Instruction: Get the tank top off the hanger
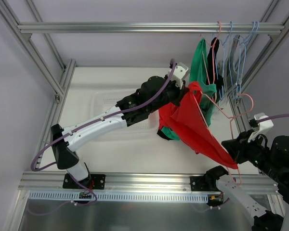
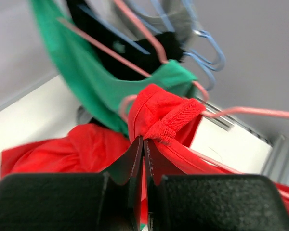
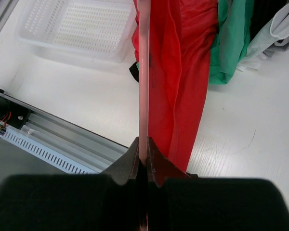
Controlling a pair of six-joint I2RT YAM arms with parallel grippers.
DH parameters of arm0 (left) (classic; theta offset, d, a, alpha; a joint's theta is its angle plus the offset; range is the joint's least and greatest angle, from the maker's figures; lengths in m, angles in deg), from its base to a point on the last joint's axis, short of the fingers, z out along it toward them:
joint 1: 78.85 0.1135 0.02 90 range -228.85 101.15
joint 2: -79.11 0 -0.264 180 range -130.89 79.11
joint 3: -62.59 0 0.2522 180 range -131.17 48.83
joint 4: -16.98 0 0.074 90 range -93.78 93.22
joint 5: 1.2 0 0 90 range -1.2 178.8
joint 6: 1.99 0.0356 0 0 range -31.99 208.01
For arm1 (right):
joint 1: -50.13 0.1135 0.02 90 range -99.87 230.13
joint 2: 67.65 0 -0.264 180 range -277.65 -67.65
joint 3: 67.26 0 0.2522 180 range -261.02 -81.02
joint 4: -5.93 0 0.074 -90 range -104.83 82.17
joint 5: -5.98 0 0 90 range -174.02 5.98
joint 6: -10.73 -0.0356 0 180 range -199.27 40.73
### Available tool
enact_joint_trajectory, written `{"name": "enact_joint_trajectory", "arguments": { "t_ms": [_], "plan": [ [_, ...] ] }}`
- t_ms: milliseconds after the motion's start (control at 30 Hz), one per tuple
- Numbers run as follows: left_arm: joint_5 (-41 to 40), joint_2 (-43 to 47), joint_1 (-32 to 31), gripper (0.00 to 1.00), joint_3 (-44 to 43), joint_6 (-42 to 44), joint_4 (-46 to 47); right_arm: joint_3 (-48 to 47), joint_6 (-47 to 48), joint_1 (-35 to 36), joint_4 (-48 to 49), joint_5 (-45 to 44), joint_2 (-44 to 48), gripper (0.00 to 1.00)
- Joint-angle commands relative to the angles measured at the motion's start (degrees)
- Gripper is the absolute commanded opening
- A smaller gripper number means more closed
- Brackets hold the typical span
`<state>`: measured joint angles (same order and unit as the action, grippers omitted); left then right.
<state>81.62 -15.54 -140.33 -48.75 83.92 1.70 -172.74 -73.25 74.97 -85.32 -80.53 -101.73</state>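
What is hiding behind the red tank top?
Behind the red tank top hangs a green garment, with a black one farther back. The red cloth covers the green one's lower part, and some of its own pink hanger.

Tank top (image 1: 197,126), hung garments (image 1: 203,62) block right; table (image 1: 86,82) free left (beside basket (image 1: 105,98)).

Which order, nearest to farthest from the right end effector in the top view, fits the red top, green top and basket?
1. Red top, right beside the end effector.
2. Green top, farther back, hanging from the rail.
3. Basket, far left.
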Motion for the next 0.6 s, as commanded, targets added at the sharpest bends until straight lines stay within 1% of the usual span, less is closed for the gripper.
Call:
{"name": "enact_joint_trajectory", "arguments": {
  "t_ms": [0, 67, 133, 167, 200, 267, 300, 333, 367, 400, 467, 500, 533, 567],
  "plan": [
    [-15.03, 5.52, -0.14, 0.0, 1.69, -3.72, 3.1, 0.49, 1.27, 0.03, -0.99, -1.46, 2.7, 0.0],
    [-19.25, 7.28, -0.14, 0.0, 1.78, -4.17, 3.1, -0.91, 2.06, 0.03, -3.18, -3.13, 5.77, 0.0],
    [-18.4, 8.16, -0.14, 0.0, 0.38, -3.29, 3.01, -3.36, 2.41, 0.12, -3.8, -2.44, 8.67, 0.0],
    [-17.09, 8.17, -0.23, 0.0, -0.5, -3.28, 2.84, -4.33, 2.59, 0.29, -3.89, -1.13, 9.47, 0.01],
    [-16.12, 8.34, -0.23, 0.0, -2.07, -3.37, 2.58, -5.3, 2.85, 0.3, -3.81, 2.02, 10.26, 0.0],
    [-14.01, 8.34, -0.14, 0.0, -4.19, -3.9, 1.87, -9.16, 3.38, 1.0, -4.07, 4.33, 11.41, 0.0],
    [-10.09, 8.26, -0.23, 0.0, -7.07, -4.07, 1.78, -10.65, 3.47, 1.35, -3.98, 4.42, 11.58, 0.0],
    [-7.26, 7.73, -0.14, 0.0, -8.92, -4.08, -0.83, -12.24, 3.3, 2.05, -3.98, 3.29, 11.5, 0.0],
    [-3.84, 7.55, -0.23, 0.0, -10.68, -4.08, -1.81, -15.56, 2.95, 2.49, -3.72, 1.89, 11.06, 0.0],
    [4.63, 7.38, -0.31, 0.0, -13.92, -3.9, -2.69, -17.07, 2.94, 3.19, -3.2, -0.56, 10.71, 0.0],
    [14.6, 7.9, -0.49, 0.0, -15.88, -3.81, -4.72, -19.8, 2.86, 3.81, 1.62, -1.81, 9.83, 0.0],
    [19.87, 8.6, -0.58, 0.0, -15.54, -3.64, -4.72, -20.16, 2.86, 3.99, 3.91, -1.29, 9.65, 0.0],
    [30.1, 10.52, -0.75, 0.0, -14.75, -3.81, -4.72, -20.25, 3.12, 3.99, 9.5, -0.42, 9.48, 0.0],
    [34.21, 11.58, -1.01, 0.0, -13.61, -3.64, -4.81, -20.08, 3.47, 4.07, 12.43, 0.37, 9.39, 0.0]
  ]
}}
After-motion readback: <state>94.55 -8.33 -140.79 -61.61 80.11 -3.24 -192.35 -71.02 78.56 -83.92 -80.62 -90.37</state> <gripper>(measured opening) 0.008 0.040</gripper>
